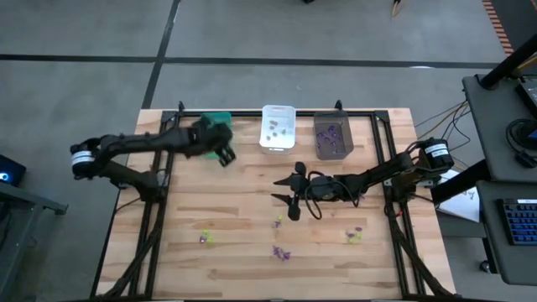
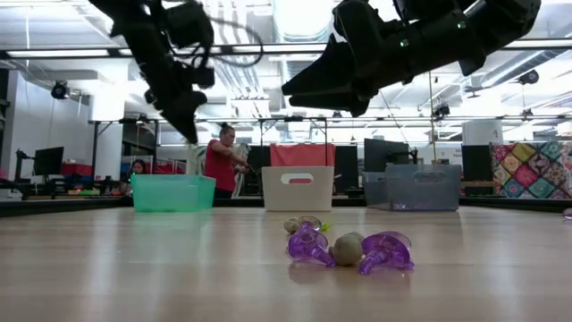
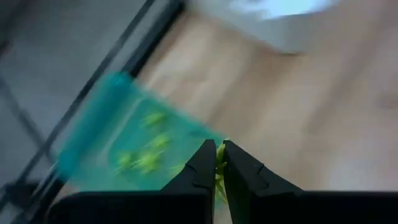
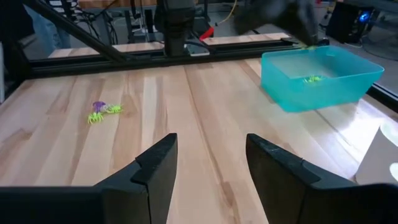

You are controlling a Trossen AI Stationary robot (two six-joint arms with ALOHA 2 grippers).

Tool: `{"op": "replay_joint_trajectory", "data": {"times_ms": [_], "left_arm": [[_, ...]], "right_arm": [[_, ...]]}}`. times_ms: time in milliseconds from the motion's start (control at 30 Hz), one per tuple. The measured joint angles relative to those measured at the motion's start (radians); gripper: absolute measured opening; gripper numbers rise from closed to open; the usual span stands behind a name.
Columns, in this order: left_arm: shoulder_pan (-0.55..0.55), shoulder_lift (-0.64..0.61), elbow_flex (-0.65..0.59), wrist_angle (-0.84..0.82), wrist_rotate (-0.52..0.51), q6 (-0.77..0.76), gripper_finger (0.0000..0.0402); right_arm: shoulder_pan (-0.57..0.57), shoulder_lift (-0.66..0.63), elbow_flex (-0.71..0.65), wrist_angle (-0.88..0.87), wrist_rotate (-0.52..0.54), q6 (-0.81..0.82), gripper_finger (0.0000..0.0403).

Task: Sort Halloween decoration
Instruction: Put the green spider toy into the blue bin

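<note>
Pale wood-plank worktop (image 1: 235, 210). Left end effector (image 3: 216, 163) pinches a half-hidden yellow-green trinket (image 3: 219, 177) beside the translucent green bin (image 1: 220, 122). Right end effector (image 4: 208, 155) is partly open, empty; spiky purple trinkets (image 1: 281, 252) scattered beyond it.

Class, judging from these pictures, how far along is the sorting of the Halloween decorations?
Done: trinkets already lie in the green bin, white bin and grey bin. In hand: the left gripper pinches a yellow-green trinket by the green bin. Left: loose trinkets on the table.

Tiny spiky purple and yellow-green Halloween decoration (image 1: 281, 252) in small scattered clusters on the wood, some already in bins.
</note>
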Motion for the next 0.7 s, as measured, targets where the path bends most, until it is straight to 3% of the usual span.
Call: {"op": "replay_joint_trajectory", "data": {"times_ms": [200, 367, 467, 700], "left_arm": [[0.273, 0.064, 0.052, -0.03, 0.052, 0.021, 0.0], [0.435, 0.156, 0.082, -0.023, 0.124, 0.073, 0.0], [0.467, 0.213, 0.086, 0.0, 0.174, 0.085, 0.0], [0.471, 0.31, 0.089, 0.029, 0.139, 0.104, 0.0012]], "right_arm": [[0.0, 0.0, 0.007, -0.008, -0.005, -0.001, 0.0185], [0.0, 0.0, 0.008, -0.029, -0.005, -0.001, 0.0185], [-0.004, 0.0, 0.008, -0.038, -0.005, -0.001, 0.0185], [-0.006, 0.0, 0.008, -0.046, -0.005, -0.001, 0.0185]]}}
